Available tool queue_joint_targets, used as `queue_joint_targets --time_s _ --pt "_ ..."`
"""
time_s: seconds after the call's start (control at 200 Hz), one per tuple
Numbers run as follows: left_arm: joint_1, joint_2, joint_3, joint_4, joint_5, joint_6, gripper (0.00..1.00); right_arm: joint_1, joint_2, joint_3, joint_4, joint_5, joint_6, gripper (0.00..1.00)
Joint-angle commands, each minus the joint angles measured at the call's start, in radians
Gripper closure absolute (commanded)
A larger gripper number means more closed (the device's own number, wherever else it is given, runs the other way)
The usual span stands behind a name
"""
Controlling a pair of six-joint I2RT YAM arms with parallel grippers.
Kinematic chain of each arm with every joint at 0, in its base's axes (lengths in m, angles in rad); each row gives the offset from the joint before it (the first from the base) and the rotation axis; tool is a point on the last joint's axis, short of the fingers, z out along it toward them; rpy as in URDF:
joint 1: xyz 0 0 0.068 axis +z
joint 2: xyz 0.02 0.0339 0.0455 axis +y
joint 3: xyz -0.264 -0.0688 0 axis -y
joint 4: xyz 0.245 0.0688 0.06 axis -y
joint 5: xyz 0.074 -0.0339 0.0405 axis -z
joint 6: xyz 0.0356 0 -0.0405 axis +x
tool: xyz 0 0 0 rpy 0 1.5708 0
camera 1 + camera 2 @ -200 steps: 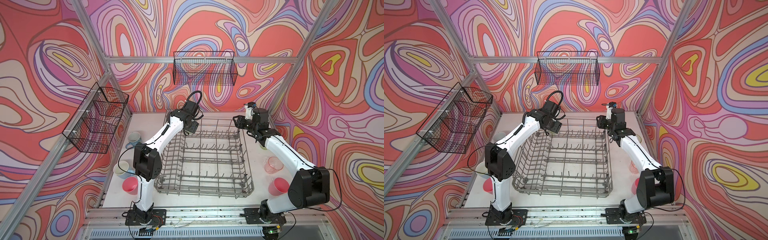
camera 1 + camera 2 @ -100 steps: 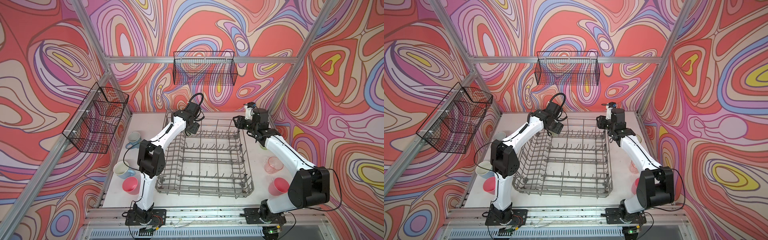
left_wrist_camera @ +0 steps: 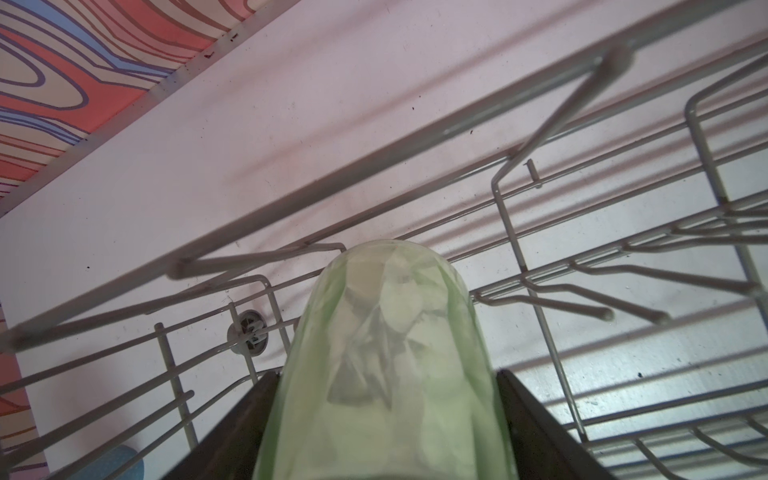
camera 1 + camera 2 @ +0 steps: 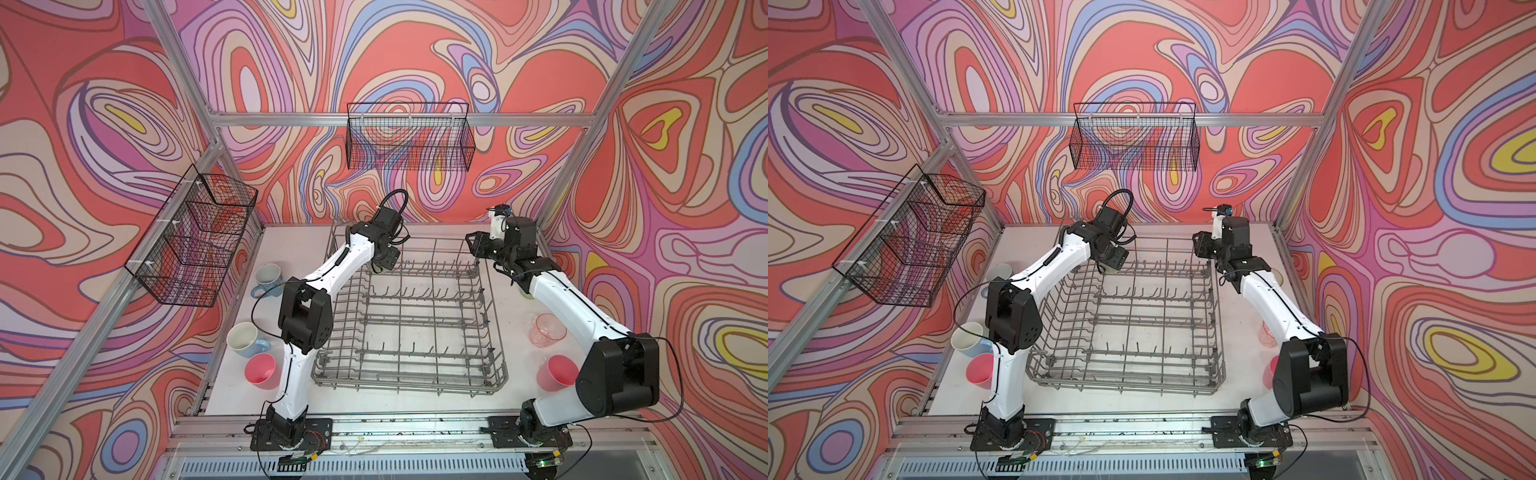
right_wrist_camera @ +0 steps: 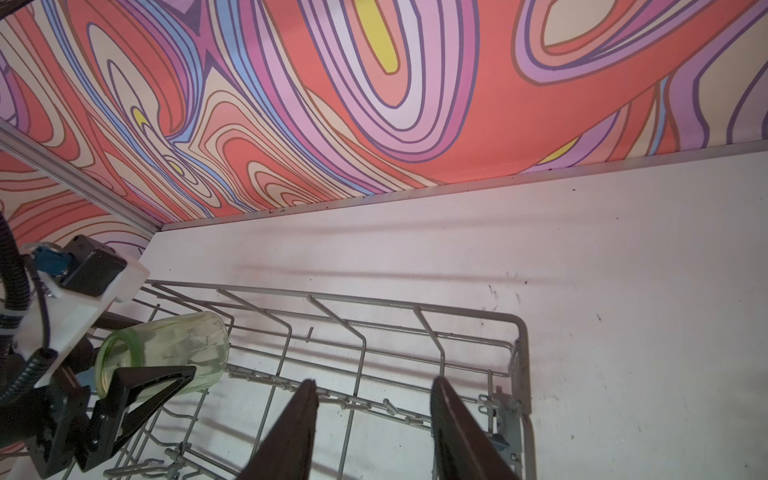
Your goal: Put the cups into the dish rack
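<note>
At the dish rack's eight o'clock, a blue mug and a pink cup are sitting on the bench, not yet loaded. At eleven, the left claw is clamping a yellow-green tumbler, tilted on its side over the tines — probably for tipping it mouth-down. At one, the right claw is hovering, jaws apart and empty — likely giving the left arm room.

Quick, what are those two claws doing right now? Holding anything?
Left gripper: closed on a yellow-green tumbler.
Right gripper: open, holding nothing.
</note>
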Motion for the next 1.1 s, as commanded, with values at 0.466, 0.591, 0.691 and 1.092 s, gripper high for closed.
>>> queue_joint_targets --time_s 0.466,0.591,0.691,1.092 --pt "0.010 0.021 -0.075 0.034 0.009 0.000 0.14 0.004 0.006 -0.021 0.016 -0.001 -0.012 0.53" --pt "0.014 0.014 -0.076 0.034 0.008 0.003 0.11 0.004 0.003 -0.021 0.015 -0.004 -0.013 0.52" --pt "0.014 0.006 -0.075 0.035 0.002 0.006 0.10 0.004 0.002 -0.020 0.015 -0.004 -0.013 0.51" --pt "0.013 -0.082 -0.082 0.048 0.009 -0.003 0.01 0.005 -0.007 -0.013 0.010 -0.004 -0.011 0.36"
